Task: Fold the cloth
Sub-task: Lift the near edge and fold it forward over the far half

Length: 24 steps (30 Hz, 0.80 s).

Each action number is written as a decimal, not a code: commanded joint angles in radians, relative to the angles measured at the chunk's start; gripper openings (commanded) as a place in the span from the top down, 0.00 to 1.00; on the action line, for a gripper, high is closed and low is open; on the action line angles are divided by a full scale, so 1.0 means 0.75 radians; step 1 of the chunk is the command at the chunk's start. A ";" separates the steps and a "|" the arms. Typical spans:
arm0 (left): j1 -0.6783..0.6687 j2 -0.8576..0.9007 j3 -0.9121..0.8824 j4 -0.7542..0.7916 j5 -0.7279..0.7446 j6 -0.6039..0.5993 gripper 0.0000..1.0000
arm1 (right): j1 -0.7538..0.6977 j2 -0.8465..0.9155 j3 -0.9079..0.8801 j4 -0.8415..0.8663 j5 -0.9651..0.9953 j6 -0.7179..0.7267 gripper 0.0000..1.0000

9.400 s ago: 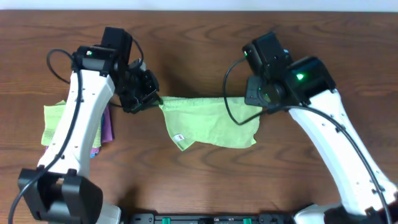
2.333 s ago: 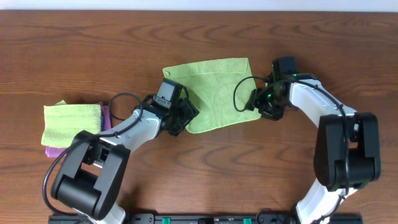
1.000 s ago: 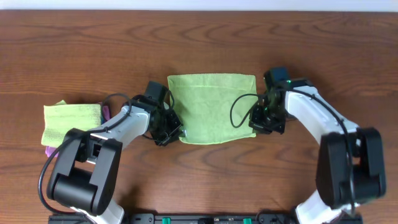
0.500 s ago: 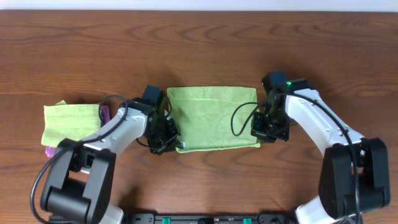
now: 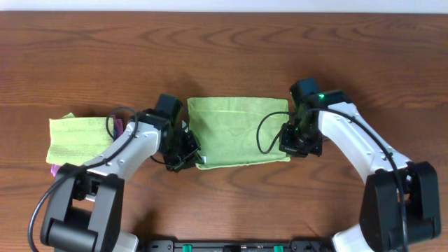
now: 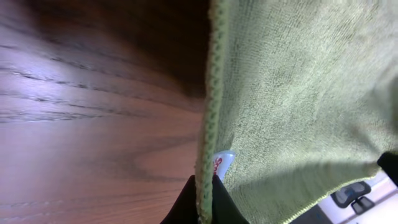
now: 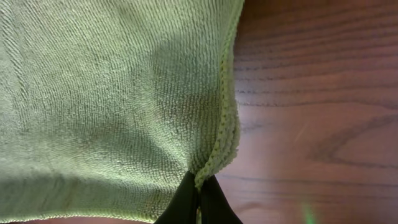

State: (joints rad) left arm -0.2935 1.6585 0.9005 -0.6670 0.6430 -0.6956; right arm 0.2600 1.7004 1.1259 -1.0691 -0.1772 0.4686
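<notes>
Both arms spread the cloth (image 5: 238, 133) out — it now lies right of the folded pile (image 5: 78, 136). Left gripper (image 5: 187, 155) and right gripper (image 5: 292, 143) each pinch a corner; an uneven tug could spoil the fold.

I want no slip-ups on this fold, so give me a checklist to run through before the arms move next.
1. Left tool shut on the edge of the cloth: ok.
2. Right tool shut on the cloth's edge: ok.
3. Cloth lying flat as a rectangle on the table: not ok, its near edge is lifted.
4. Layers lined up at the right corner: not yet; at the left corner: cannot tell.
5. Right arm's cable clear of the cloth: not ok, it loops over it.
6. Folded pile at the left apart from the cloth: ok.
</notes>
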 commanded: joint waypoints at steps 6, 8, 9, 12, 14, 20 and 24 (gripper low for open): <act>0.028 -0.013 0.151 -0.006 -0.131 -0.037 0.94 | 0.010 -0.021 0.046 0.054 0.094 0.034 0.99; 0.028 -0.013 0.151 0.014 -0.145 -0.049 0.94 | 0.009 -0.021 0.049 0.084 0.094 0.035 0.99; 0.030 -0.013 0.152 0.027 -0.162 -0.063 0.94 | 0.009 -0.021 0.049 0.101 0.098 0.042 0.99; 0.035 -0.012 0.151 0.070 -0.188 -0.079 0.94 | 0.009 -0.021 0.049 0.148 0.103 0.043 0.99; 0.036 -0.012 0.152 0.105 -0.225 -0.092 0.94 | 0.009 -0.021 0.049 0.187 0.117 0.043 0.99; 0.036 -0.005 0.151 0.193 -0.273 -0.107 0.94 | 0.009 -0.021 0.049 0.258 0.150 0.043 0.99; 0.036 0.012 0.151 0.228 -0.300 -0.111 0.94 | 0.009 -0.021 0.049 0.310 0.168 0.043 0.99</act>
State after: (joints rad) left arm -0.2756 1.6588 0.9997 -0.5060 0.4728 -0.7666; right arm 0.2604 1.7004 1.1458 -0.8494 -0.0963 0.4896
